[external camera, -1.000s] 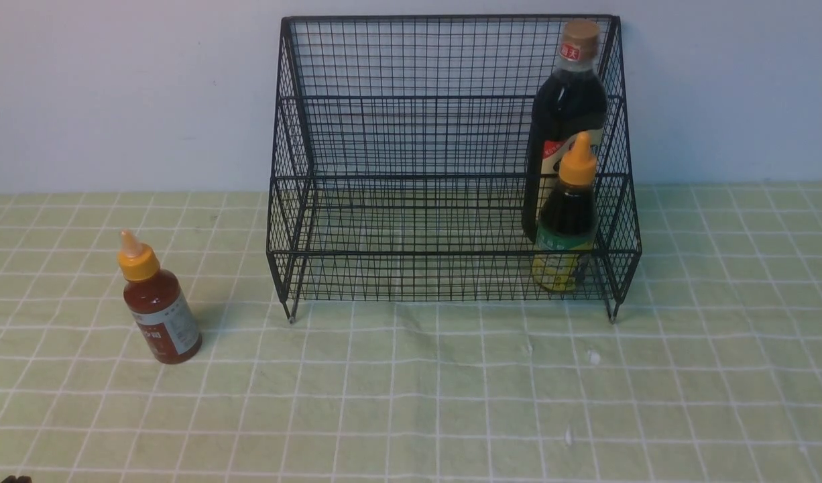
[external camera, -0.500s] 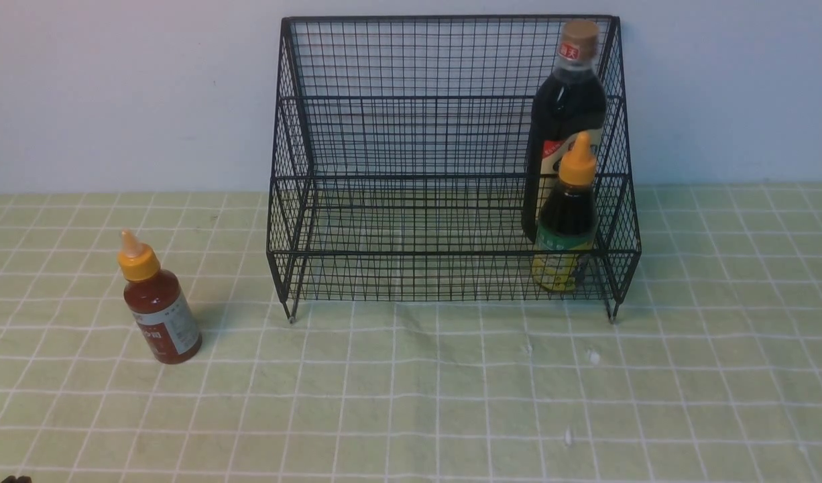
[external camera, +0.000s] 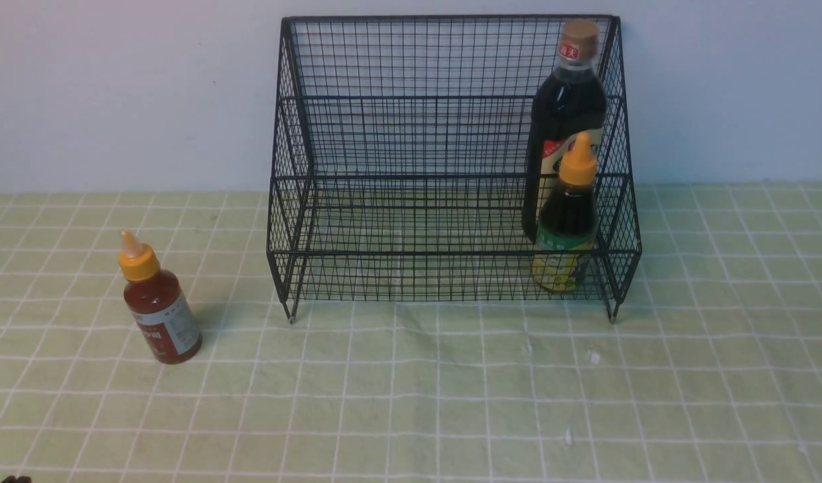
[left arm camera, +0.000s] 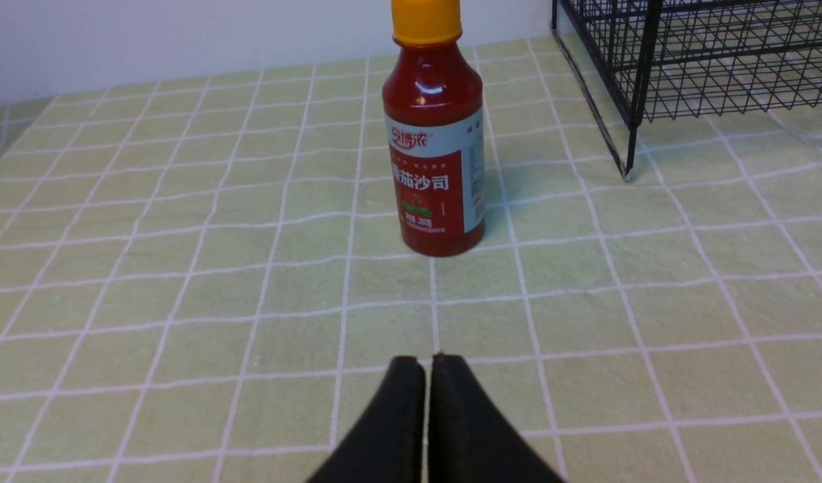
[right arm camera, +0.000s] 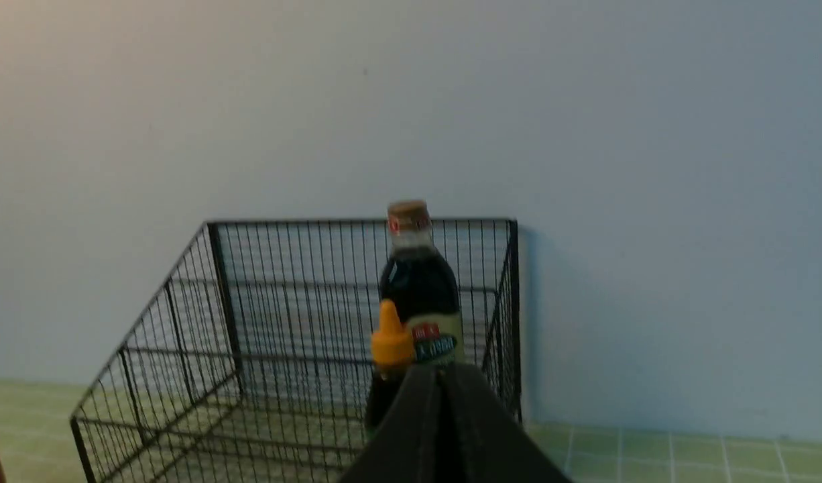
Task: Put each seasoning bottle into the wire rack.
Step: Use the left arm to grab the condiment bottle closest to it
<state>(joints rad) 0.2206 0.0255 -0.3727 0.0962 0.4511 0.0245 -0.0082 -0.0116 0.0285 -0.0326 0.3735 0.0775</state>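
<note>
While left hand (left arm camera: 426,365) and right hand (right arm camera: 439,376) are each shut on nothing, red-brown bottle (left arm camera: 433,94), yellow-capped, white-labelled, upright

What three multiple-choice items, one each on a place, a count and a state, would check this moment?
1. Where is the red-brown bottle relative to the wire rack?
A) inside it
B) on the tablecloth, to its left
C) on top of it

2. How many bottles are in the rack?
A) one
B) two
C) three

3. How is the left gripper?
A) shut, empty
B) wide open
C) shut on a bottle

Answers:
1. B: it stands upright on the cloth, outside the rack's left side.
2. B: the tall dark bottle and the orange-capped bottle stand at its right end.
3. A: the fingers meet with nothing between them, short of the bottle.
</note>
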